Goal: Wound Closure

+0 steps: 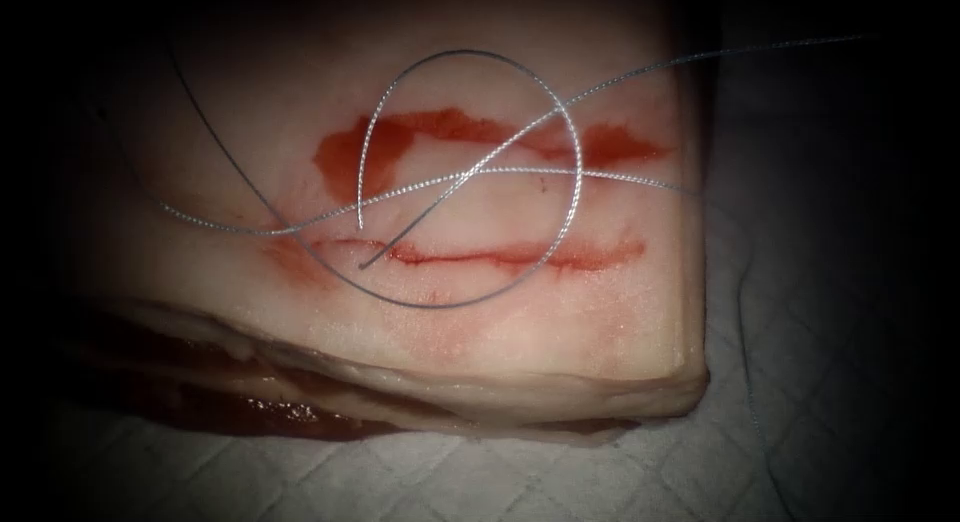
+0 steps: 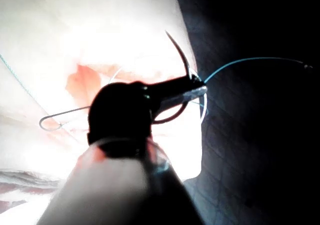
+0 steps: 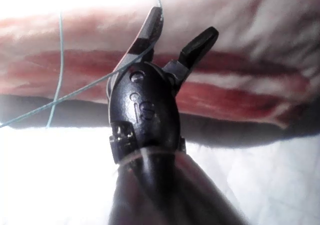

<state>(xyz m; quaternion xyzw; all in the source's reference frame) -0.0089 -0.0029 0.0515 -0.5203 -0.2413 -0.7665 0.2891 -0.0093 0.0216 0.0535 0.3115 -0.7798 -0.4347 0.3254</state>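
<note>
Endoscope view: one tissue (image 1: pixel 420 332) block with one cut (image 1: pixel 500 253) and two smears of red fluid (image 1: pixel 440 132); one thread (image 1: pixel 470 172) lies looped over it.
Left tool (image 2: pixel 197 91): jaws pressed together on the one needle (image 2: pixel 181 55) near mid-curve, clear of the tissue.
Right tool (image 3: pixel 182 37): jaws spread, holding nothing; thread crosses one jaw.

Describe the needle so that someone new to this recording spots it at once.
Start at the pale block of pork tissue, then go to its edge, where the left hand is shut. The dark, curved steel needle is gripped mid-curve there, clear of the tissue: stiff and tapering, unlike the limp bluish thread.
</note>
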